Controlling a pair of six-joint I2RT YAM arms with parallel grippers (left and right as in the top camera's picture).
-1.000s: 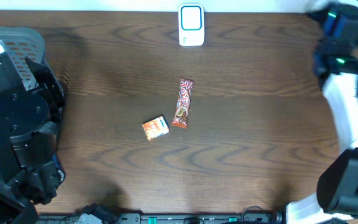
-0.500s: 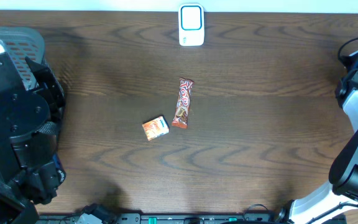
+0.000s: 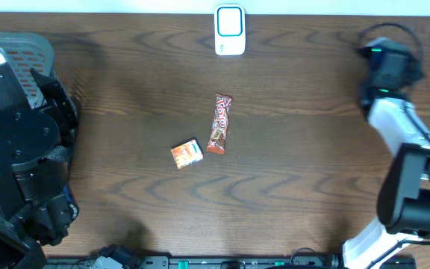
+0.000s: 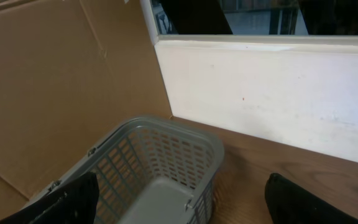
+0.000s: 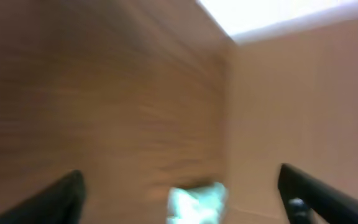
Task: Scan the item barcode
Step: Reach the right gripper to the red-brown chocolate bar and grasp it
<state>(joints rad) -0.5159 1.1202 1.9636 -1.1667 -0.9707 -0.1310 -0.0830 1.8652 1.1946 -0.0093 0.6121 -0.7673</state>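
One candy bar [image 3: 219, 124] lies well apart frm right end effector [image 5: 180, 175].

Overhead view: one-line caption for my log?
Snack bar and small orange box lie close together on the table, white scanner at the far edge, neither arm touching them.

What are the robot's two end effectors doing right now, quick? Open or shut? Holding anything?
Left end effector: open, holding nothing.
Right end effector: open, nothing gripped, though its view is blurred.
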